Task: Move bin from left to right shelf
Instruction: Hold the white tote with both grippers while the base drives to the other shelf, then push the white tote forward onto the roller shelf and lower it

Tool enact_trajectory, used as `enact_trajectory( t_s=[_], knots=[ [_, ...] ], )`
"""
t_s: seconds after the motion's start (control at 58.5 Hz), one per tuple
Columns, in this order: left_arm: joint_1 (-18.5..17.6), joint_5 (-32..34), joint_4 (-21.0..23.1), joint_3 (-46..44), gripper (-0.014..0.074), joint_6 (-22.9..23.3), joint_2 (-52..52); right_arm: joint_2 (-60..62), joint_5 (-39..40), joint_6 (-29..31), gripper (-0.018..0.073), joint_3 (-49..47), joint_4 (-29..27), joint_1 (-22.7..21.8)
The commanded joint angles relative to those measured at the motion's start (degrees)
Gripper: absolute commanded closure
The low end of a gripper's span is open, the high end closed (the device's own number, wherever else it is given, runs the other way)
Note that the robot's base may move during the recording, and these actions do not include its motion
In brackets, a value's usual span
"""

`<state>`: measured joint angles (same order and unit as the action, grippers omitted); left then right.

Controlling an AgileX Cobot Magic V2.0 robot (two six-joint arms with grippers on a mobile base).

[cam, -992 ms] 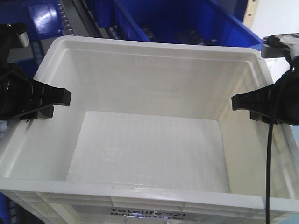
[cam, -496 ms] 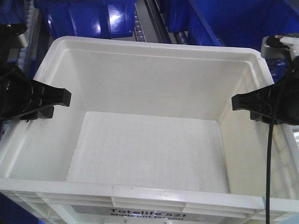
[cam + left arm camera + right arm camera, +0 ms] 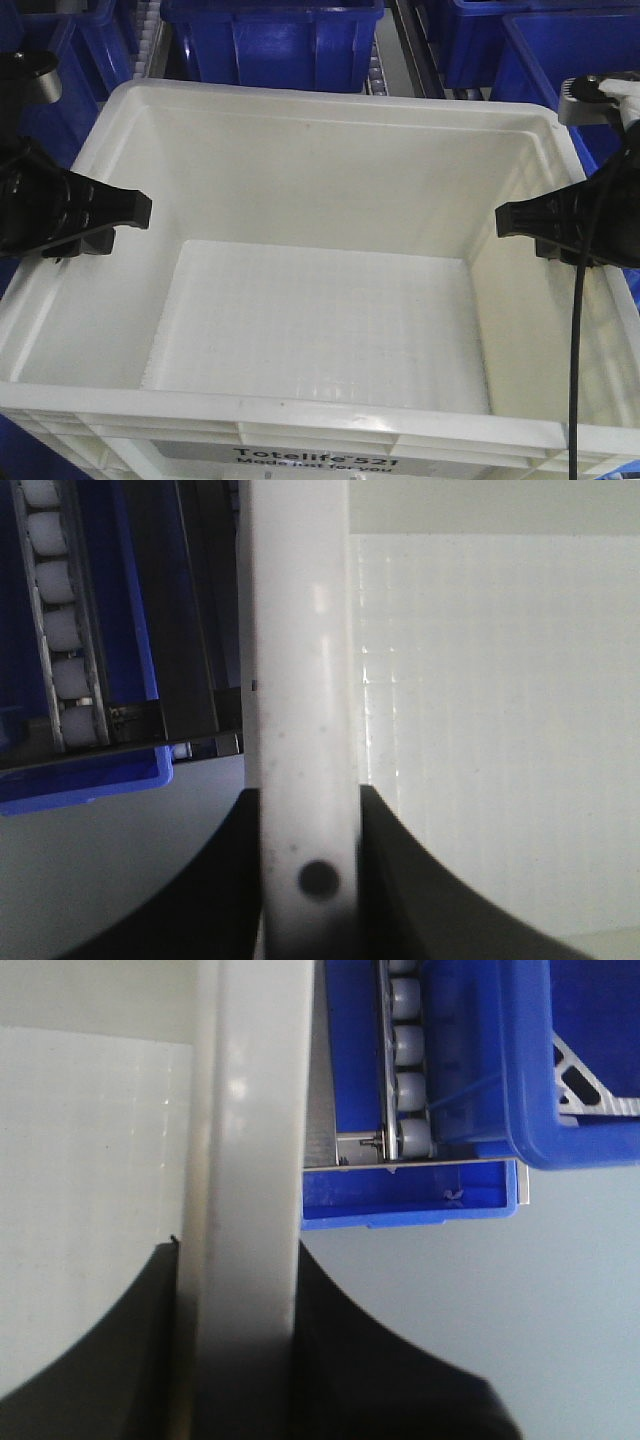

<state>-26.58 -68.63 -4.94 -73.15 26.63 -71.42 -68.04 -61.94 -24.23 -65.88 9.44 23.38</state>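
Between the two arms, in front of the shelving, hangs the bin (image 3: 320, 170), its printed side toward the robot and its far rim close to a row of blue bins (image 3: 275, 40). Nothing lies on its ribbed floor. Whether anything supports it from below cannot be told.

The left gripper (image 3: 305, 810) is pinched on the rim of the bin's left wall, one black finger inside and one outside. The right gripper (image 3: 240, 1260) clamps the right wall the same way. The two grips sit roughly opposite each other, about midway along the side walls, so neither arm is nearer and the load looks evenly shared.

The span from gripper to gripper seems to be the bin's long axis, though perspective makes that uncertain. A move to the right shelf would run along that line, led by the right arm.

Both wrist views show roller track (image 3: 410, 1060) and blue plastic just outside the walls, with grey floor beyond. Room behind looks tight, so the far rim probably needs to clear those bins during any sideways travel.
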Motion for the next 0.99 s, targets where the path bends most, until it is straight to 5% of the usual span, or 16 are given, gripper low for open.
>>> enact_trajectory(
  t_s=[0.0, 0.975],
  knots=[
    [-0.4, 5.2, 0.8, -2.2, 0.0603, -0.8, 2.0, 1.7, 4.8, 1.1, 0.0557, -2.2, 2.1, 0.0],
    [-0.4, 5.2, 0.8, -2.2, 0.0603, -0.8, 2.0, 1.7, 4.1, 1.1, 0.0557, -2.2, 2.1, 0.0]
  ],
)
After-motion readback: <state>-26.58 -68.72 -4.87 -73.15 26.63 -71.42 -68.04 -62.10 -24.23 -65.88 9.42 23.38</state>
